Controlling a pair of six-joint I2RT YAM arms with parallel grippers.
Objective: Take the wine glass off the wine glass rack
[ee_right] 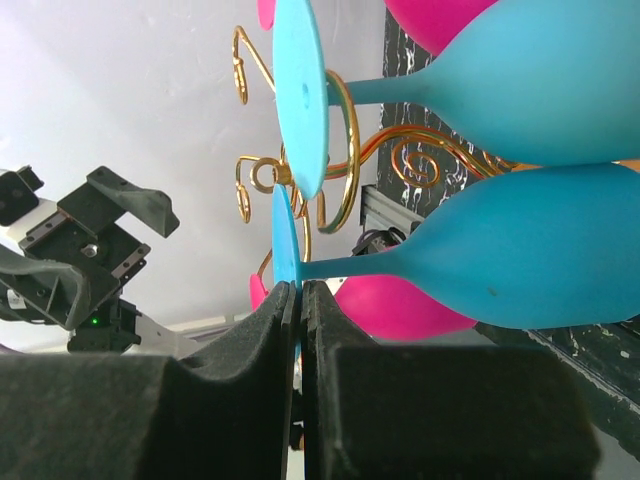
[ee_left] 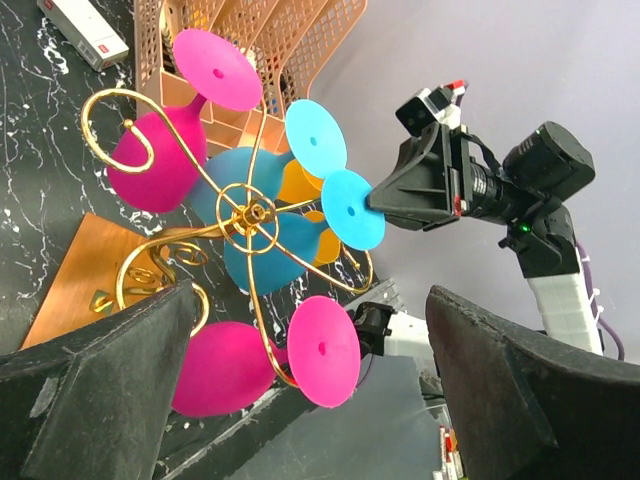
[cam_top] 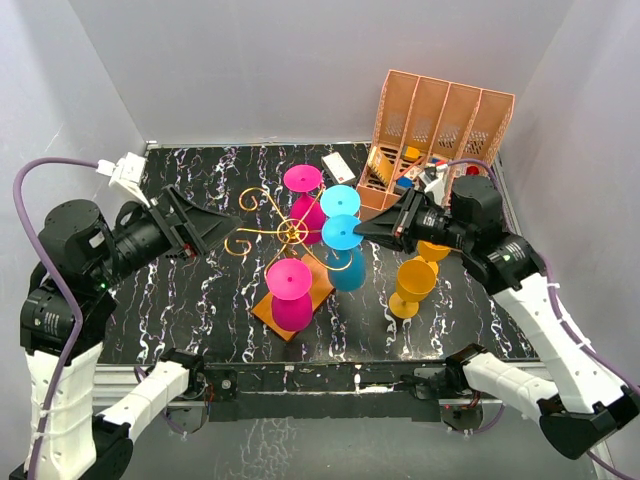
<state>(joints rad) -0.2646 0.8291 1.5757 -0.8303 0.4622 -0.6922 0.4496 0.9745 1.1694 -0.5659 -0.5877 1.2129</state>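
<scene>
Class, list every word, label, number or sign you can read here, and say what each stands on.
No text can be read in any view.
Print on the white box: red and dark marks, too small to read.
Labels on items in the organiser: too blurred to read.

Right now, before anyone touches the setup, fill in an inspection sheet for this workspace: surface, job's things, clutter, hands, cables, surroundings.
Surface: black marbled table; no spills seen.
Job's things: gold wine glass rack upright on its orange base; the nearer cyan wine glass hangs on it, gripped.
Clutter: two magenta glasses and a second cyan glass hang on the rack; two orange glasses on the table; salmon desk organiser; small white box.
Hands: right hand shut on the cyan glass's foot rim; left hand open beside the rack, holding nothing.
Cables: purple cable loops off the left arm; another runs along the right arm.
Surroundings: plain grey walls; nothing else seen.
</scene>
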